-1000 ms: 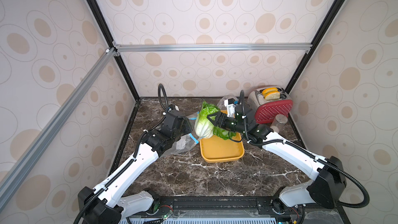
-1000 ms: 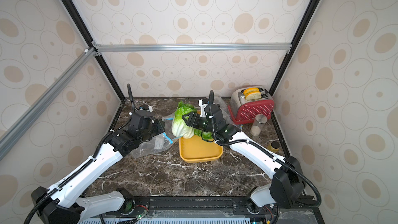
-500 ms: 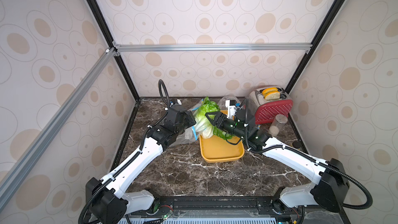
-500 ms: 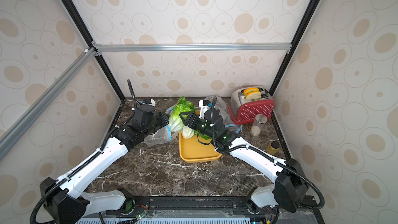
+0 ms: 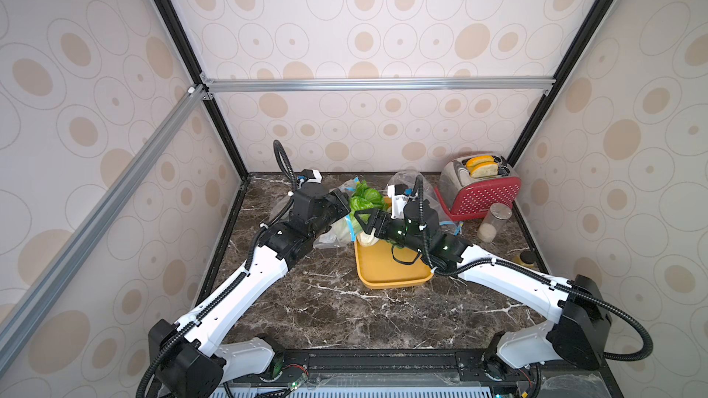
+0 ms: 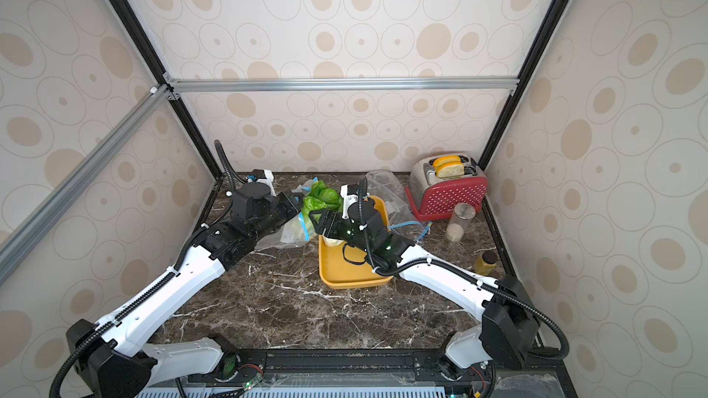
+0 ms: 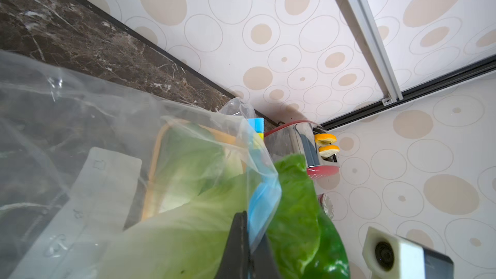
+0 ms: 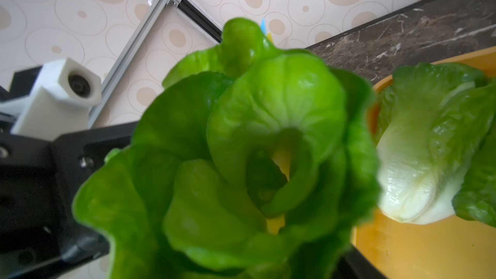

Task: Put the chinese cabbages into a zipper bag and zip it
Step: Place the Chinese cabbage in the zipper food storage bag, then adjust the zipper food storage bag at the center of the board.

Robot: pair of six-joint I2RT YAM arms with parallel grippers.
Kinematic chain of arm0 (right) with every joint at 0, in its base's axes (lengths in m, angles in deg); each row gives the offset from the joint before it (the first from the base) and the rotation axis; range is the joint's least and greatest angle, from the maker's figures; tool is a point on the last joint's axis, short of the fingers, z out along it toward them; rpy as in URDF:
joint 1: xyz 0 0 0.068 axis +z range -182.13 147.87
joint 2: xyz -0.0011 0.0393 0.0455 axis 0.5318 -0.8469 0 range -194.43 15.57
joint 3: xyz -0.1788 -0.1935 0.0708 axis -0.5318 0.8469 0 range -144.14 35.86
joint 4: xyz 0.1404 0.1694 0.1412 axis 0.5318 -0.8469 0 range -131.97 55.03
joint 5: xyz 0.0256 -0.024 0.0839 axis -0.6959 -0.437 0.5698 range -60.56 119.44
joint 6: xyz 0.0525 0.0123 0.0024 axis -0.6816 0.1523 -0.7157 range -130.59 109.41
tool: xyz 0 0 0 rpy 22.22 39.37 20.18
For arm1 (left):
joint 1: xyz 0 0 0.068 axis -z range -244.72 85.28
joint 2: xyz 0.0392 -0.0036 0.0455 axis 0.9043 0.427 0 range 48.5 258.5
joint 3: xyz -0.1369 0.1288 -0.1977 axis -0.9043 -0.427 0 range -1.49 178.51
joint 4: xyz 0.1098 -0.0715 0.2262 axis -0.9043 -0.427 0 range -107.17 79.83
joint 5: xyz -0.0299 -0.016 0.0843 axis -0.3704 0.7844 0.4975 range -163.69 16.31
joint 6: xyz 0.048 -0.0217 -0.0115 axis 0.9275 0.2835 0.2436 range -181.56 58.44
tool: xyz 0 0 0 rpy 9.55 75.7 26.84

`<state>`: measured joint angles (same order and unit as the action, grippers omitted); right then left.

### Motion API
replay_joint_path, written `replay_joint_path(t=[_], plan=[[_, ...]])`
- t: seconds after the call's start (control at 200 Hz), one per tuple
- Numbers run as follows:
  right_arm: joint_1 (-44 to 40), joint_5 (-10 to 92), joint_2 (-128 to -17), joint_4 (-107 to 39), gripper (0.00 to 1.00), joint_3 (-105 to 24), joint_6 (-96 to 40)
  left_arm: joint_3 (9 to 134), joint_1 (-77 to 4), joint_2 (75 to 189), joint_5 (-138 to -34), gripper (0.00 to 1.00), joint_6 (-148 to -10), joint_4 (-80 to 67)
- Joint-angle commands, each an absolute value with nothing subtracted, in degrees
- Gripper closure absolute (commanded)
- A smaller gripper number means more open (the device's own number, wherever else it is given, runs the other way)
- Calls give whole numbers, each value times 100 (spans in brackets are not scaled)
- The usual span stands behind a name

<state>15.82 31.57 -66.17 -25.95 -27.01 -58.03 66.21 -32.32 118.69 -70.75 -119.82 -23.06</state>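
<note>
Left gripper (image 7: 248,237): my two black fingers are pressed together on the rim of the bag (image 7: 107,119), pinching it just beside the blue zipper strip (image 7: 261,199). The bag is thin clear film, creased and glossy, with a white label panel. It hangs from my left gripper above the dark veined marble table (image 5: 325,308).

Cabbage (image 7: 295,197): one head is lodged in the bag's mouth. Its pale ribbed part is inside the film. Its bright green, crinkled leaf tips stick out past the zipper strip.

Right gripper (image 5: 363,220): it sits at the cabbage's leafy end in both top views. In the right wrist view the curled, waxy leaves fill the frame and hide my fingers. I cannot tell whether that gripper grips the head or stands clear of it.

Second cabbage (image 8: 429,157): it lies on its side on the tray (image 8: 429,250), showing a smooth white ribbed base and ruffled green leaves. The tray is smooth yellow plastic, rectangular with rounded corners, and sits just beside the bag.
</note>
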Motion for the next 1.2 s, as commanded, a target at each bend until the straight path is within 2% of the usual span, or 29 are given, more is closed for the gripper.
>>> replay_joint_path(t=[0.0,0.11,0.371,0.496,0.586,0.851,1.192], plan=[[1590,3030,-6377,-2915,14,-2856,-5325,6960,-3230,11840,-6883,100,-12049,-2188],[1522,3085,-6190,-3650,0,-3196,-5021,7058,-3246,11808,-6613,100,-11938,-2475],[1146,3882,-5862,-4858,0,-3787,-4848,7094,-3328,11773,-6497,100,-11776,-2652],[731,4142,-5826,-6019,0,-4306,-4908,7165,-3413,11764,-6621,100,-11752,-2752],[343,4440,-5779,-6282,9,-4106,-5317,7123,-3407,11725,-6662,100,-11808,-2673],[81,4931,-6233,-6159,29,-3485,-5811,7133,-3423,11744,-6693,100,-12059,-2612],[84,5630,-6639,-5029,36,-3240,-6287,7043,-3414,11929,-7113,100,-12667,-2139]])
